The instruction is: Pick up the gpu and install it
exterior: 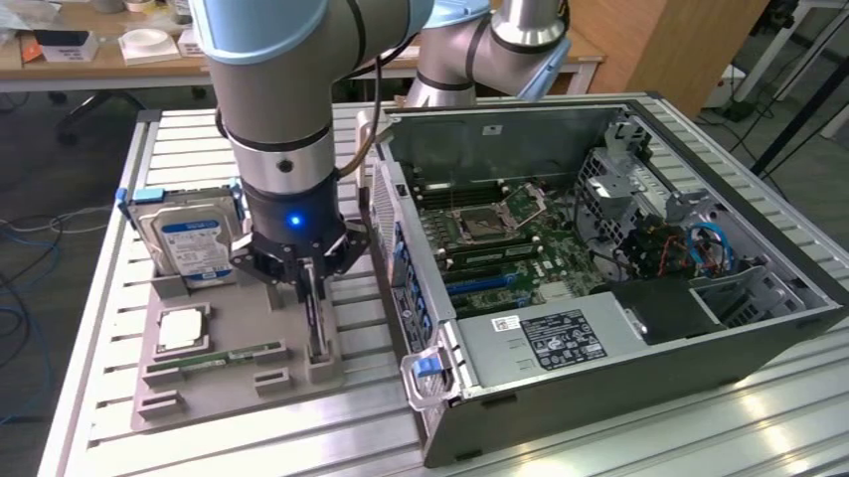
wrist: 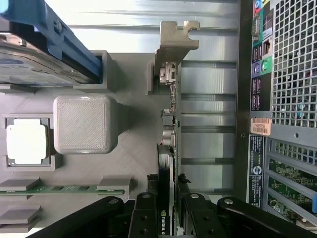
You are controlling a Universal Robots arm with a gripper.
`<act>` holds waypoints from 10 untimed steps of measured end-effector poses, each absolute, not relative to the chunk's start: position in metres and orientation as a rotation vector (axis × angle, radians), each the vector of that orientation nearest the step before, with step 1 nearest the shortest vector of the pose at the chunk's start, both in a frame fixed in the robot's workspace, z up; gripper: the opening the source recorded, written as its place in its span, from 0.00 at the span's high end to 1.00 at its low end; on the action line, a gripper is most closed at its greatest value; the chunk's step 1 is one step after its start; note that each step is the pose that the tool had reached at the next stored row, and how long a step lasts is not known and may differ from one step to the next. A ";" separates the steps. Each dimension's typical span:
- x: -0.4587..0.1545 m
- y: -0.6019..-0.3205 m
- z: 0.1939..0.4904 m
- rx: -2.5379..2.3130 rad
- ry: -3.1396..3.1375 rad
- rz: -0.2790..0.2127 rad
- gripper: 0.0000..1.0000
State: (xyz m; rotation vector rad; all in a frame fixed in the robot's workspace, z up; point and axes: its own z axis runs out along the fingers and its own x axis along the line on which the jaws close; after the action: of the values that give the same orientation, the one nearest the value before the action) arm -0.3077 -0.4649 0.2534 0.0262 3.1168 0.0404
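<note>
End effector (wrist: 167, 184) tight on the upright gpu (wrist: 170, 124), NVIDIA logo on its edge.

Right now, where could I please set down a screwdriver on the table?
Bare table slats on the exterior view's left of the tray, and behind the hard drive. Crowded between tray and computer case, where the end effector grips the card.
</note>
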 end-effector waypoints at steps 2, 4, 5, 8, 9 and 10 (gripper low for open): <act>-0.308 -0.465 0.254 0.026 3.117 0.041 0.74; -0.308 -0.465 0.254 0.026 3.117 0.041 0.74; -0.308 -0.465 0.254 0.026 3.117 0.040 0.74; -0.308 -0.465 0.255 0.026 3.117 0.040 0.74; -0.308 -0.465 0.255 0.026 3.117 0.040 0.74; -0.308 -0.465 0.255 0.026 3.117 0.040 0.74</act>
State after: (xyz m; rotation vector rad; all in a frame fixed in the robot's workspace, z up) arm -0.3077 -0.4649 0.2548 0.0263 3.1168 0.0404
